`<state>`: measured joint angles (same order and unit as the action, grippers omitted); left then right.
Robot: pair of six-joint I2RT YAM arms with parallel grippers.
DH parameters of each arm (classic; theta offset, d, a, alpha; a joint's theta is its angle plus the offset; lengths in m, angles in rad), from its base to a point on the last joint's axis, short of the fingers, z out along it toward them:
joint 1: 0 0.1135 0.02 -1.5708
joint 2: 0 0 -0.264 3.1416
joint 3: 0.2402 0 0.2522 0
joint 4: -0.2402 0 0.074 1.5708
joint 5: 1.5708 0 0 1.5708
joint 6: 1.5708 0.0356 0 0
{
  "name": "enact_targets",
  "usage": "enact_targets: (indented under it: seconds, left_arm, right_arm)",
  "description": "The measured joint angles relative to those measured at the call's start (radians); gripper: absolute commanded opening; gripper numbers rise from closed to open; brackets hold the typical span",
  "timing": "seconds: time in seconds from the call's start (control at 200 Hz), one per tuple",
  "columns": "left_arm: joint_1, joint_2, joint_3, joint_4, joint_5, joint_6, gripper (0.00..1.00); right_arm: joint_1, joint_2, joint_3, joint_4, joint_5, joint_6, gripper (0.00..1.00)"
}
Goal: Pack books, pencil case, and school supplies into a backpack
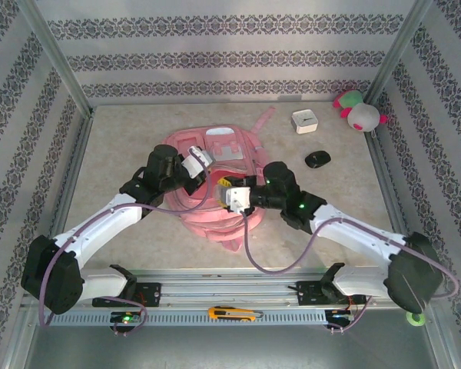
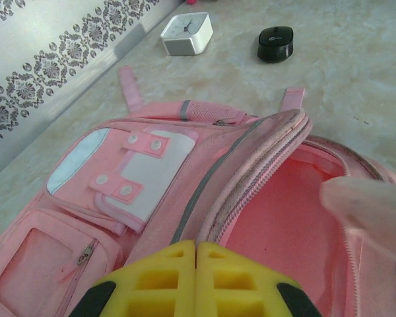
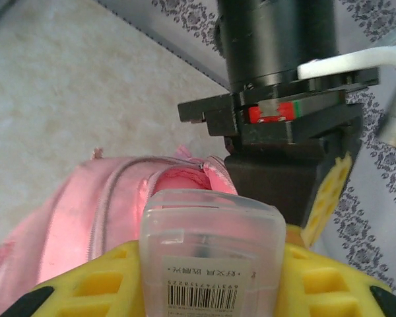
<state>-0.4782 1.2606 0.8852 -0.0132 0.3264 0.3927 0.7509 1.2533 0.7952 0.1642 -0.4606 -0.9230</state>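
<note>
The pink backpack [image 1: 215, 192] lies in the middle of the table with its front patches up and its main zip compartment [image 2: 284, 218] gaping open. My left gripper [image 2: 198, 246] is shut on the zip rim of that opening and holds it up; from above it sits at the backpack's left side [image 1: 205, 169]. My right gripper [image 3: 211, 264] is shut on a translucent plastic pencil case [image 3: 211, 221] with a barcode label. It holds the case just in front of the opening [image 3: 178, 178], and the case's blurred end [image 2: 373, 205] shows over the compartment in the left wrist view.
A white cube clock [image 1: 304, 121] and a black mouse [image 1: 317, 159] lie behind the backpack to the right. A pink-and-green plush toy [image 1: 359, 111] sits in the far right corner. A yellow box cutter [image 1: 232, 313] rests on the front rail.
</note>
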Motion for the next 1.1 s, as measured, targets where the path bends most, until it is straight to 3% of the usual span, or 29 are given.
enact_targets:
  seconds: [0.225,0.425,0.52,0.58,0.745,0.949,1.099]
  left_arm:
    - [0.01,0.002,0.006,0.0,0.028,-0.013,0.0]
    - [0.021,0.002,0.017,0.0,0.042,-0.013,0.0]
    - [0.022,0.002,0.017,0.0,0.046,-0.017,0.0]
    - [0.024,0.002,0.017,0.0,0.047,-0.024,0.0]
    - [0.029,0.002,0.017,0.004,0.047,-0.038,0.0]
    - [0.029,0.002,0.016,0.011,0.049,-0.044,0.0]
    - [0.029,0.0,0.006,0.022,0.065,-0.062,0.0]
  right_arm:
    - [-0.023,0.175,0.119,-0.015,-0.005,-0.169,0.21]
    - [-0.084,0.235,0.192,-0.172,0.003,-0.254,0.26]
    - [-0.087,0.26,0.235,-0.232,0.019,-0.269,0.36]
    - [-0.087,0.274,0.257,-0.257,0.029,-0.266,0.5]
    - [-0.08,0.295,0.283,-0.268,0.051,-0.224,0.6]
    - [-0.074,0.281,0.28,-0.269,0.06,-0.144,0.59]
    - [-0.075,0.174,0.207,-0.266,0.06,-0.047,0.56]
